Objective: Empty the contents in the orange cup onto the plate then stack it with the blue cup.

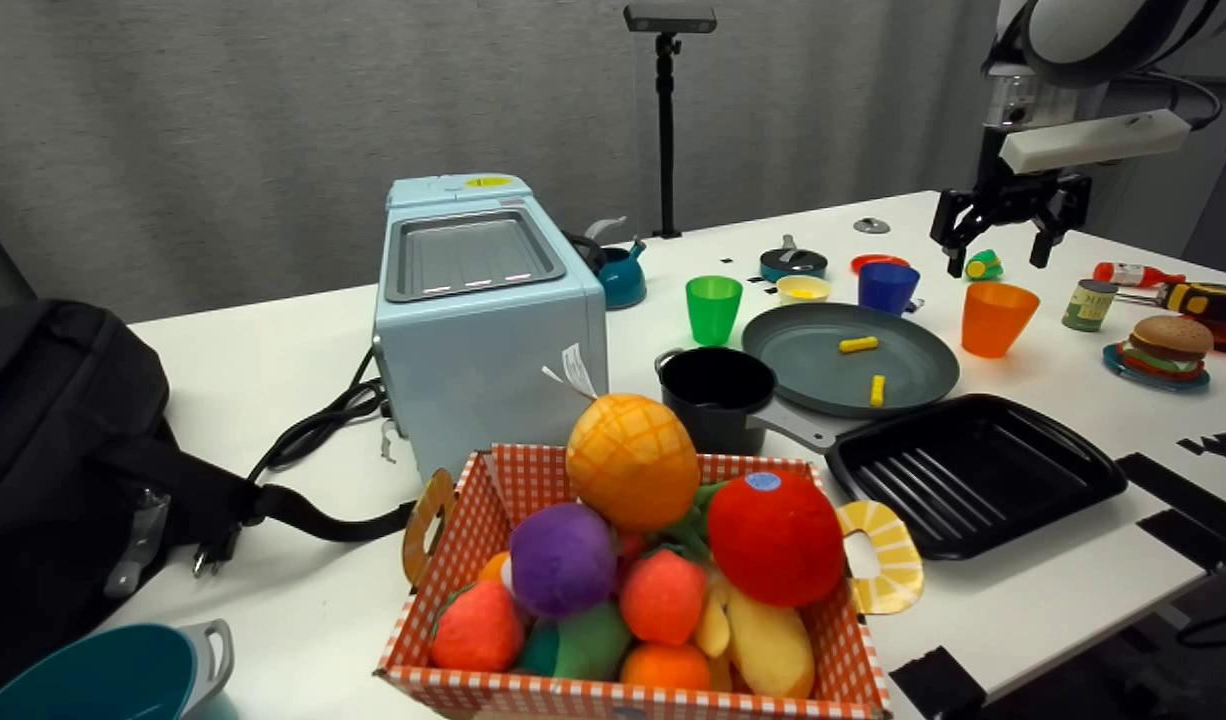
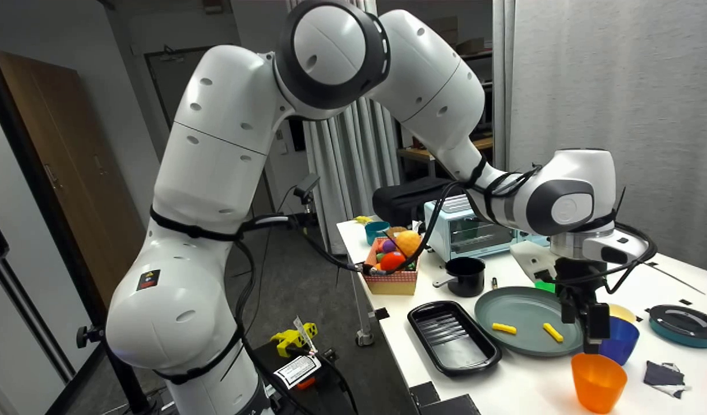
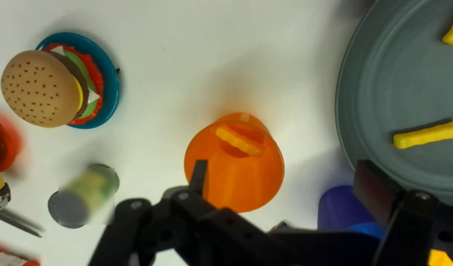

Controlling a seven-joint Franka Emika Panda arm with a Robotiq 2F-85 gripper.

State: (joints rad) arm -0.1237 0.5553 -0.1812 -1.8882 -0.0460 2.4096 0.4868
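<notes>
The orange cup point(image 1: 998, 320) stands upright on the white table; it also shows in an exterior view point(image 2: 598, 385) and in the wrist view point(image 3: 237, 181). One yellow stick point(image 3: 239, 141) lies inside it. Two more yellow sticks point(image 1: 858, 345) point(image 1: 877, 390) lie on the dark grey plate point(image 1: 803, 375), which also shows in the wrist view point(image 3: 389, 88). The blue cup point(image 1: 886, 288) stands beside the plate; the gripper partly hides it in the wrist view point(image 3: 339, 208). My gripper point(image 1: 998, 262) is open and empty above the table near the orange cup, its fingers point(image 3: 283, 162) wide apart.
A green cup point(image 1: 714, 310), a black pot point(image 1: 718, 395) and a black ridged tray point(image 1: 973, 480) stand around the plate. A pale yellow bowl point(image 1: 803, 290) is behind the blue cup. A can point(image 1: 1088, 305) and a toy burger point(image 1: 1163, 350) stand beyond the orange cup.
</notes>
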